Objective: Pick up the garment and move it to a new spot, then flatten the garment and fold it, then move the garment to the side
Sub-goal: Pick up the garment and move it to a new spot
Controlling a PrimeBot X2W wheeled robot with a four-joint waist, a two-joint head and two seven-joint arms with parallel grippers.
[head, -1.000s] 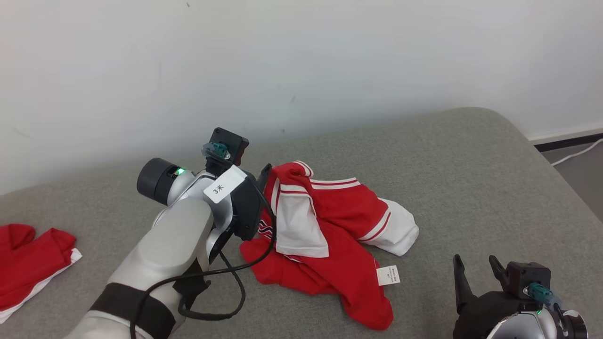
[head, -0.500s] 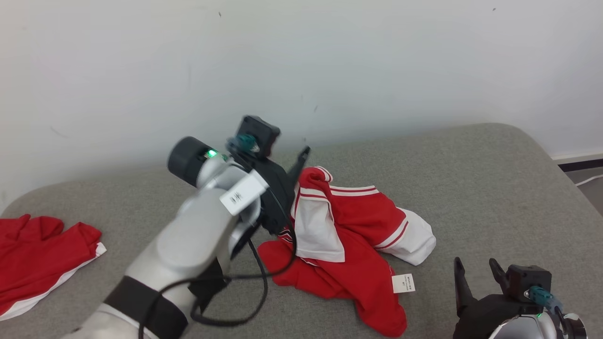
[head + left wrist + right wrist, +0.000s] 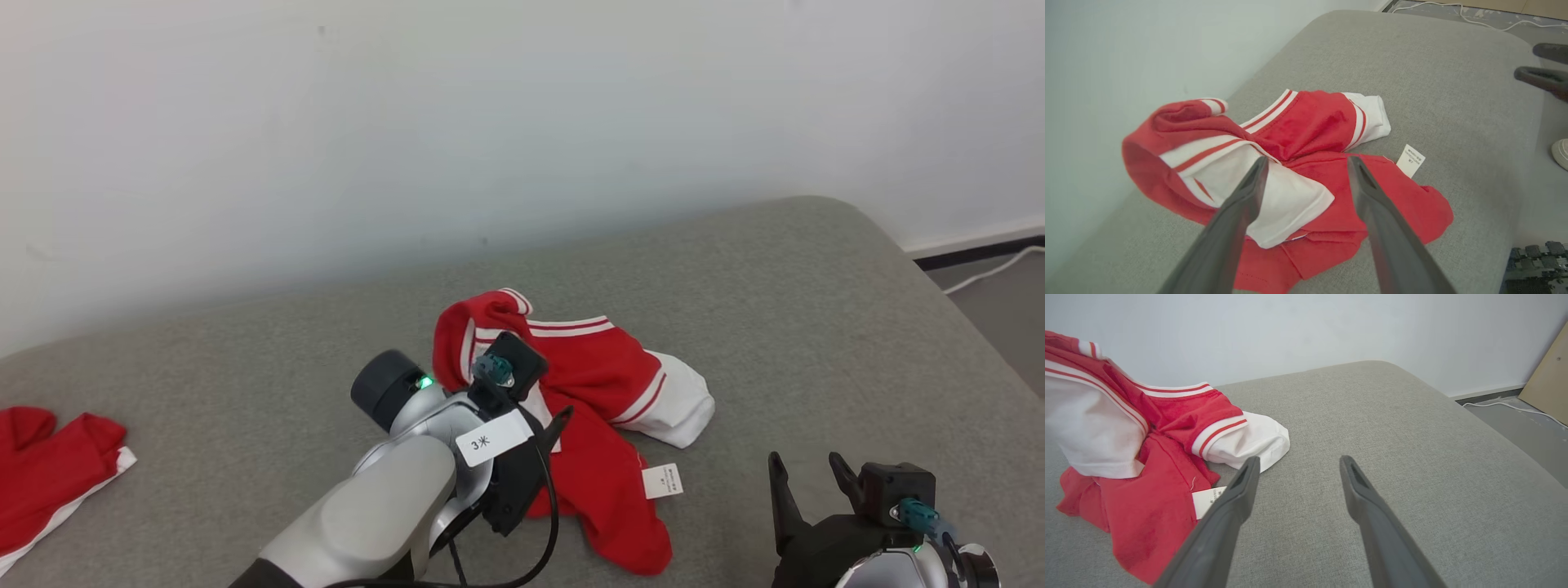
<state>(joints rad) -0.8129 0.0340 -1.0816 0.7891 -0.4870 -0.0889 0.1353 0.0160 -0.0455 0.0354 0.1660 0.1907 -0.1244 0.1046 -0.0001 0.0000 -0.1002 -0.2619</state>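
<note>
Starting nearest, the right gripper [image 3: 804, 461] sits with its two dark fingers spread wide, holding nothing, to the right of the crumpled red-and-white garment [image 3: 600, 363] and apart from it. Next, the left gripper [image 3: 1307, 161], jaws just as wide, nothing clamped, poised over the garment's white panel; whether the tips touch cloth, I cannot tell. The garment lies heaped on the grey padded surface [image 3: 816, 327], its white care label [image 3: 661, 480] poking out at its near right edge. Well left of the garment, another red cloth [image 3: 49, 465]. Behind the garment, the plain white wall [image 3: 490, 122].
</note>
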